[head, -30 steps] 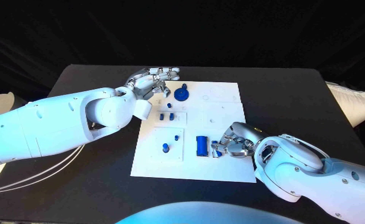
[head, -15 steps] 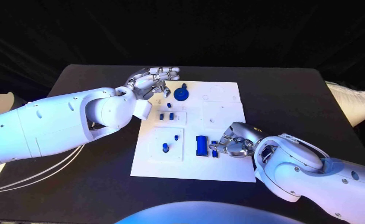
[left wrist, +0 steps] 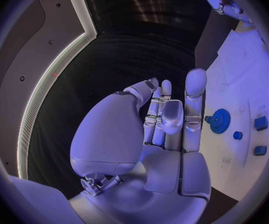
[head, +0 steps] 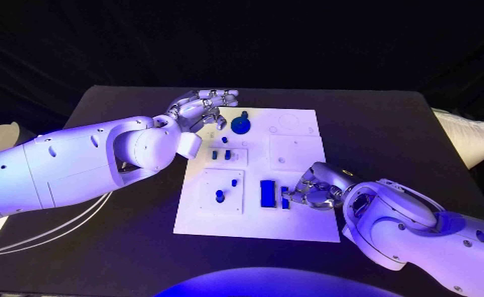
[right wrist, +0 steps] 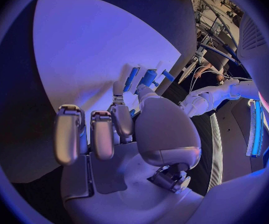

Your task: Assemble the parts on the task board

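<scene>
The white task board [head: 303, 223] lies mid-table. My right hand [head: 312, 192] hovers over its near right part, fingers curled, thumb and a finger closed on nothing above a small blue part [head: 285, 203] on the board, right beside a long blue block [head: 267, 193]. That block [right wrist: 131, 79] lies just past the fingertips [right wrist: 118, 88] in the right wrist view. My left hand [head: 207, 109] hovers at the board's far left corner, fingers stretched out and holding nothing, next to a blue gear [head: 241, 124]. The gear [left wrist: 220, 120] sits just beyond the left hand [left wrist: 165, 119].
Two small blue blocks [head: 221, 154] and a peg [head: 222, 139] stand left of the board's middle. Two more blue pieces [head: 226, 191] sit in a square inset at the near left. White cables [head: 50, 230] lie at the table's left edge.
The right hand has barely moved. The left hand has stayed put.
</scene>
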